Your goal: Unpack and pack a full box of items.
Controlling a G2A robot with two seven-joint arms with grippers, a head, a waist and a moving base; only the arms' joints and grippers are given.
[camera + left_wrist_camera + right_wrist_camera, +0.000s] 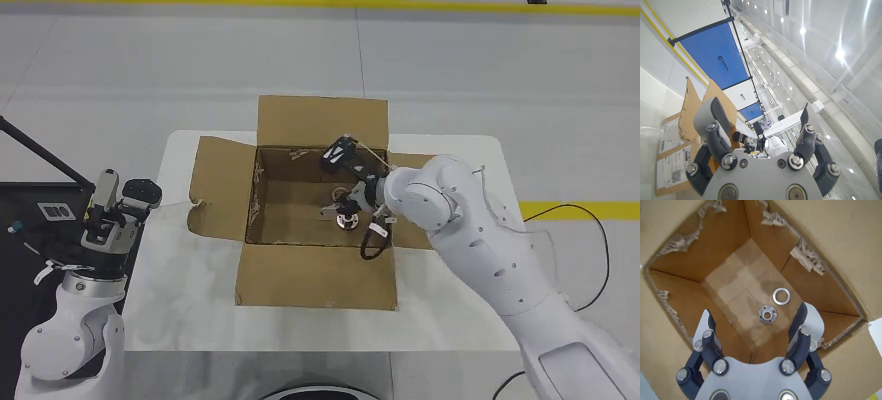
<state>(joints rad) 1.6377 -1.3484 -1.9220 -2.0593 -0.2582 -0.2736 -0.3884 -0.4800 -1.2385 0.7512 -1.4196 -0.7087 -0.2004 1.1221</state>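
Status: the box (315,275) stands on the table (180,300) with all four flaps folded outward. I judge the cycle to be at a turning point. The box holds very little, which fits either the end of unpacking or the start of packing, and I cannot tell which from these views.

Contents: two metal parts lie flat on the box floor, a flange disc (767,314) with a centre bore and small holes, and a flat ring (781,296) just beside it, apart from it. Both sit toward one side wall (torn paper scraps cling to the upper edges of the walls).

Right gripper (755,309): it is positioned inside the box opening, above the floor. The claw is spread wide and carries nothing, and the flange disc lies below the gap.

Left gripper (761,103): it is parked off the table's left side, pointing upward. The claw is wide and empty.

Outstanding: both parts to be handled, then the flaps.
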